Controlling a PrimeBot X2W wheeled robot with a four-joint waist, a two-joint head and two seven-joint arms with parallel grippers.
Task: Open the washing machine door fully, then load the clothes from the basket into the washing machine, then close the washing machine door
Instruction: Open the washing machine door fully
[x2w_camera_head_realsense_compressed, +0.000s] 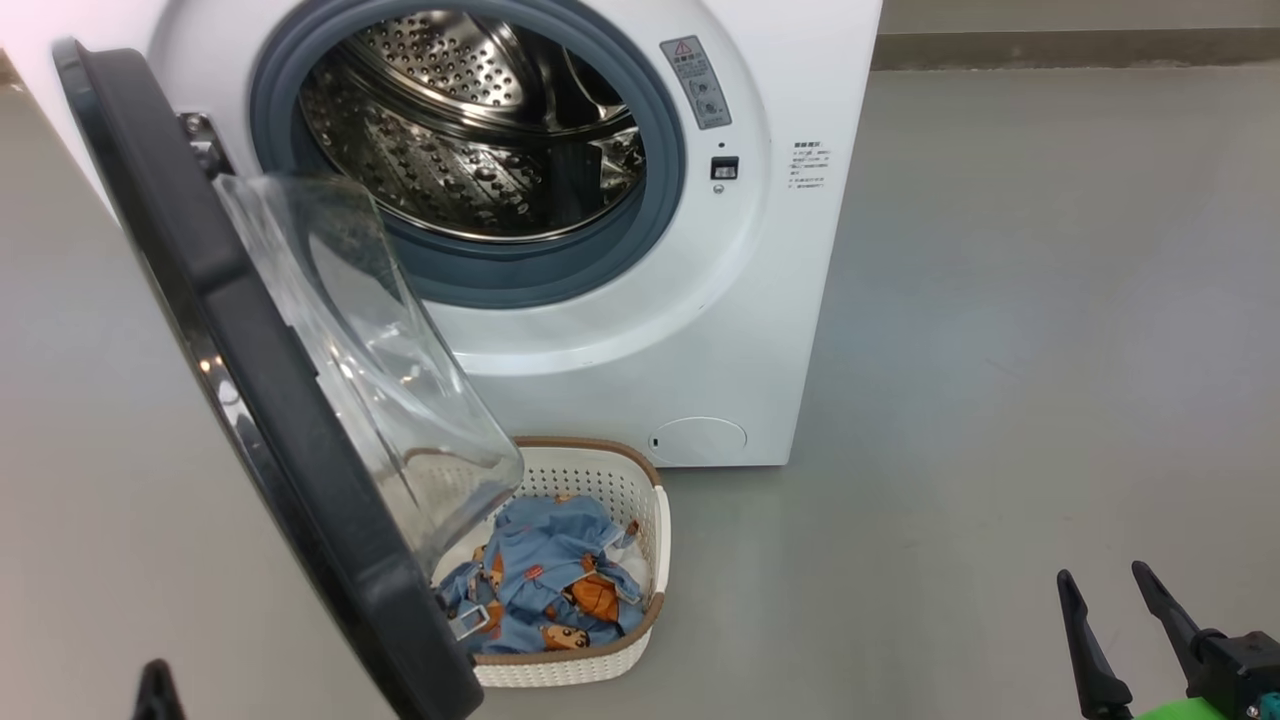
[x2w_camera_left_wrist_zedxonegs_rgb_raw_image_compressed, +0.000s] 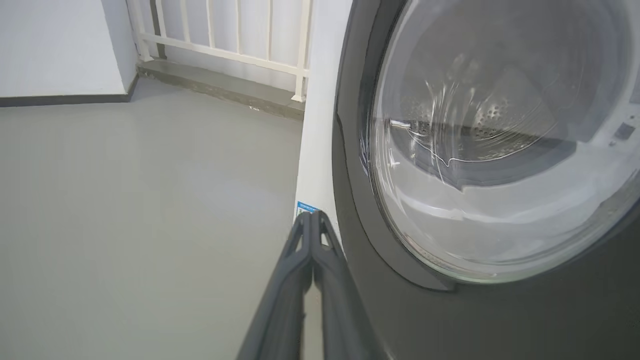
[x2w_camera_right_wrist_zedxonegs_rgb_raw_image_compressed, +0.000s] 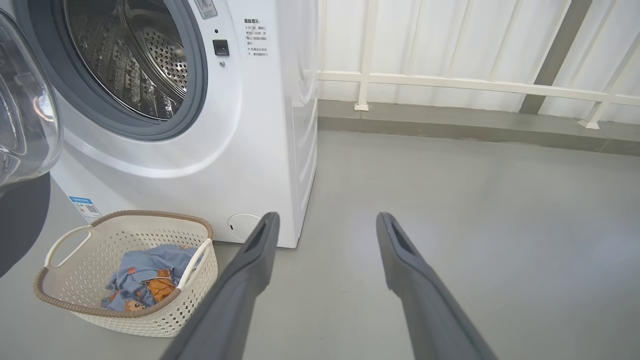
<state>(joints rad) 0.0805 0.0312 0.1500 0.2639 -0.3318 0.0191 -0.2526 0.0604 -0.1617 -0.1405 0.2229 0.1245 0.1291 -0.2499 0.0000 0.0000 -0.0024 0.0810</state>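
1. Head view: the washing machine door (x2w_camera_head_realsense_compressed: 260, 400) is swung open above the basket (x2w_camera_head_realsense_compressed: 655, 520), where the clothes (x2w_camera_head_realsense_compressed: 545, 580) are kept.
2. Left wrist view: the left gripper (x2w_camera_left_wrist_zedxonegs_rgb_raw_image_compressed: 310, 216) is clenched, empty, beside the door.
3. Right wrist view: the right gripper (x2w_camera_right_wrist_zedxonegs_rgb_raw_image_compressed: 327, 217) is spread, empty.

Blue cartoon-printed clothes (x2w_camera_head_realsense_compressed: 545, 580), cream basket (x2w_camera_head_realsense_compressed: 640, 500)

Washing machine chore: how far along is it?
Done: the washing machine door stands swung open, though perhaps not fully. In hand: the left jaws are shut beside its black rim, possibly to push it wider; the right jaws hang open. Left: the clothes lie in the basket, the drum is empty, the door awaits closing.
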